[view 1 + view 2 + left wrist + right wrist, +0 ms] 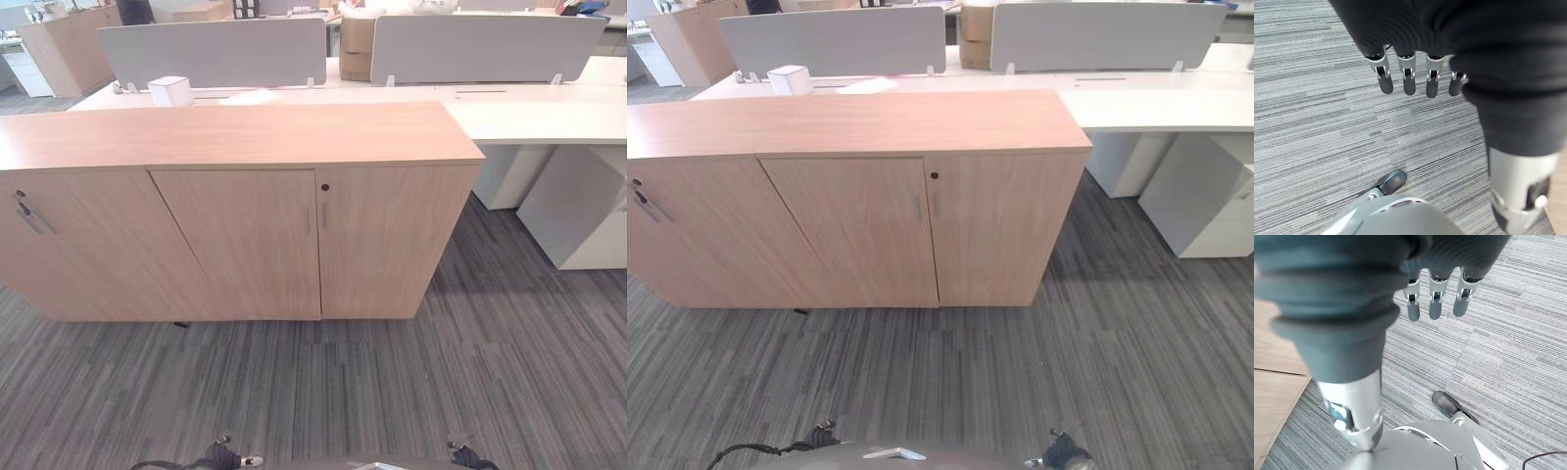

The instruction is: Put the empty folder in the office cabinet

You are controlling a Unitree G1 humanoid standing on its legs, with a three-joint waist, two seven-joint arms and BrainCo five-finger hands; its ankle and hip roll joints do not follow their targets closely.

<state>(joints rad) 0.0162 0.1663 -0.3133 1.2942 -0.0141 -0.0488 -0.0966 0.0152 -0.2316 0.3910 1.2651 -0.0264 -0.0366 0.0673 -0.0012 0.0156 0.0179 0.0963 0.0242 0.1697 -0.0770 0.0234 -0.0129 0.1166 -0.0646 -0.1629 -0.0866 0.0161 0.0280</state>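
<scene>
Both eye views show me the closed wooden cabinet (235, 211) on grey carpet (392, 392), while wrist views show my left hand (1408, 73) and right hand (1435, 296) hanging relaxed, empty, folder unseen.

The wooden cabinet (235, 211) stands across the way ahead, all its doors (240, 240) closed, so its inside is shut off; its flat top (235, 132) is bare and open from above; the striped carpet floor (372, 392) between robot and cabinet is free; behind the cabinet a white counter (529, 108) carries grey divider screens (216, 51) and a small white box (170, 90); each robot hand, left (1408, 78) and right (1435, 301), hangs with straight fingers over bare carpet.
</scene>
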